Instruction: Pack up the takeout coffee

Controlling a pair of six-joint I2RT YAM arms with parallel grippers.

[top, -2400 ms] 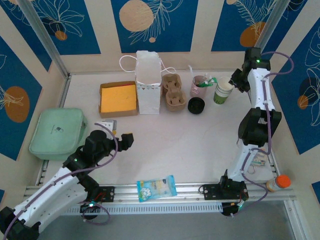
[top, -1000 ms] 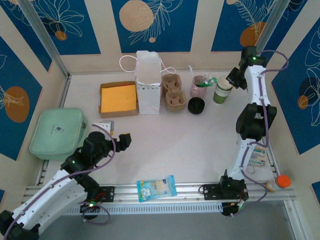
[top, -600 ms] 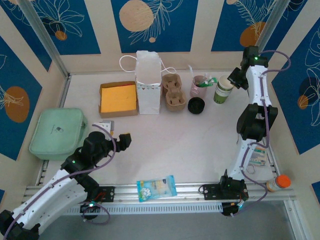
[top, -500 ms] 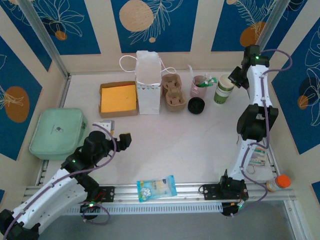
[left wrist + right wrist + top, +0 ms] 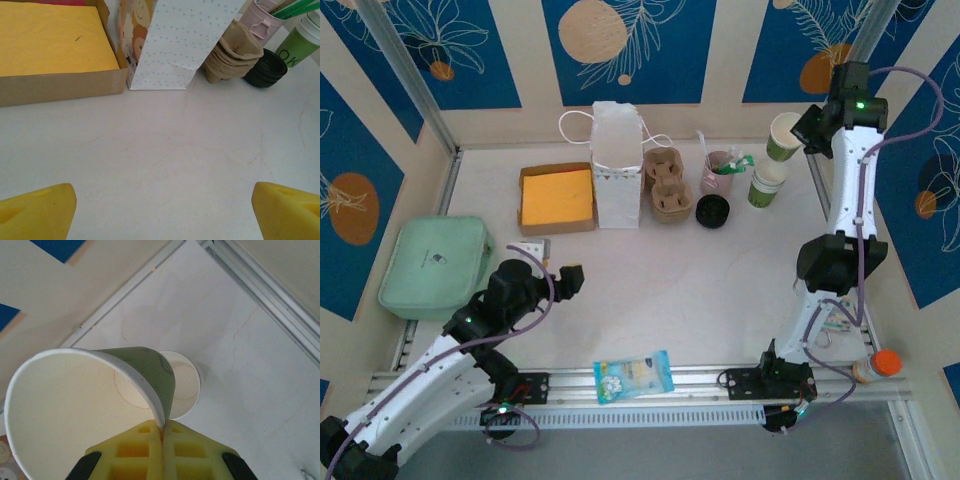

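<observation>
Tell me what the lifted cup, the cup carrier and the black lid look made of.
The lifted cup looks like paper: matte cream inside, a thin rolled rim, and a thin wall pinched by the right hand. The cup carrier seems to be moulded pulp: dull brown, rough, soft-edged. The black lid is likely plastic: dark with stepped sides, though too small to be sure.

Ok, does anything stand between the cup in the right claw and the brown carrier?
Yes. The pink cup of stirrers stands beside the carrier, on the straight line from the held coffee cup, with a second green cup nearer still. Going over them looks safer.
</observation>
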